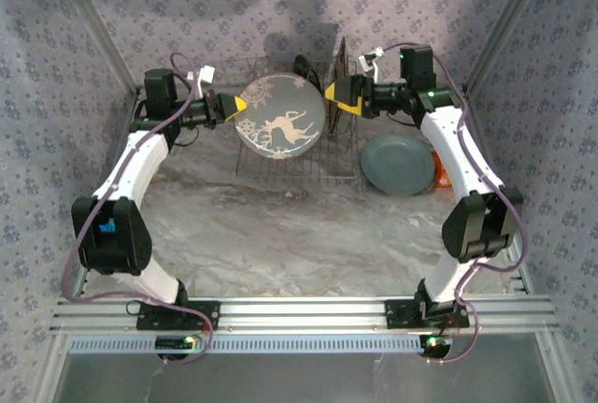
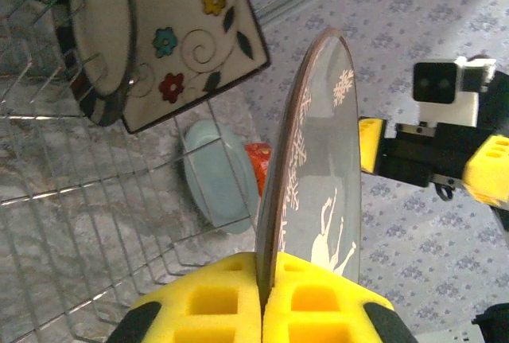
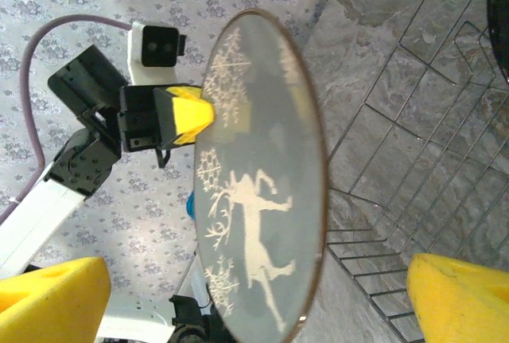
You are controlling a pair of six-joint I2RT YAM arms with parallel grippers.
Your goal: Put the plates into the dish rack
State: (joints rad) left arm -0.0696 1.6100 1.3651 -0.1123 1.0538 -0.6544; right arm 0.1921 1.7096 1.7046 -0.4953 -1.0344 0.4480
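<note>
**Deer plate gripped by the left arm above the rack, right jaws wide at its far rim**

The left gripper is clamped on the deer plate. Its yellow fingers pinch the left rim with no gap between them. The plate hangs on edge, tilted, over the dish rack, which stands at the middle of the table towards its far edge. The plate's white stag faces the near edge.

The right gripper sits just beside the plate's opposite rim, jaws spread wide and holding nothing. From the right wrist camera the rim comes down between its two yellow pads, and neither pad can be seen touching it.

Two plates stand upright in the rear of the rack, behind the held one. They are the square floral plate and the brown-rimmed plate, close together.

The grey-blue plate lies flat on the table just right of the rack, towards the right edge. An orange packet is at its right side.
</note>
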